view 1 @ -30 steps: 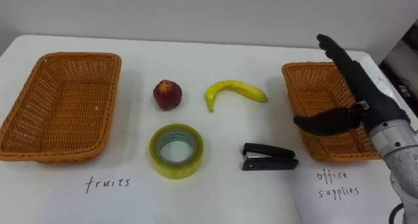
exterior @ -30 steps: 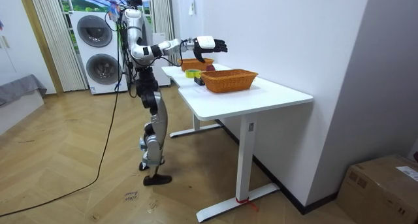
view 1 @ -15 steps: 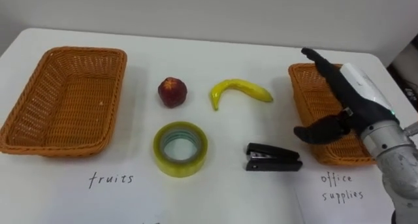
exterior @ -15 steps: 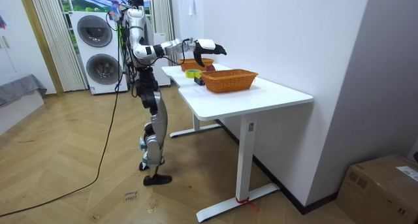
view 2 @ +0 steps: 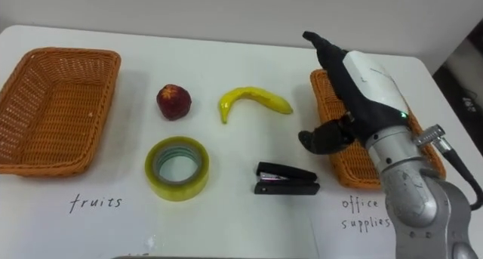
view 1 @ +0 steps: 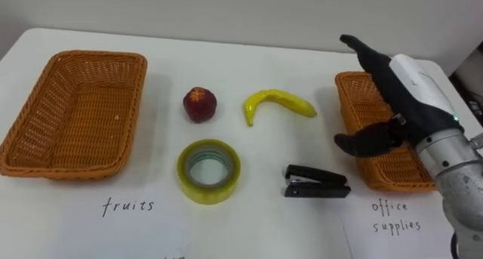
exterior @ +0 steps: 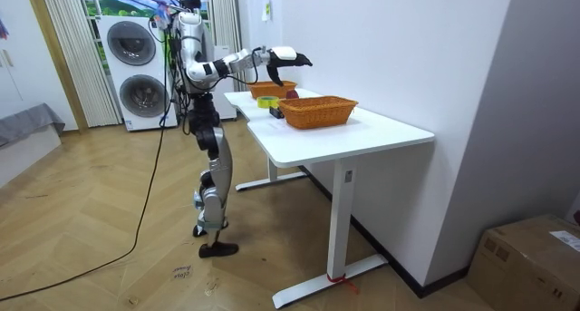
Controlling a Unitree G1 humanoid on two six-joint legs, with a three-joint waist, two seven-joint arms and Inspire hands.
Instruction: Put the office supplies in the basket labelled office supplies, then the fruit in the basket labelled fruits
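Right hand [view 1: 407,100], fingers straight, empty, hides part of right basket [view 1: 381,172]. Room view: robot stands at desk [exterior: 362,130].

Robot hand [exterior: 288,56] above white table [exterior: 362,134] with baskets [exterior: 317,111].

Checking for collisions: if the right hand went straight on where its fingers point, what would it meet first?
Probably nothing: the open right hand points past the banana toward the far edge of the table, though depth is unclear.
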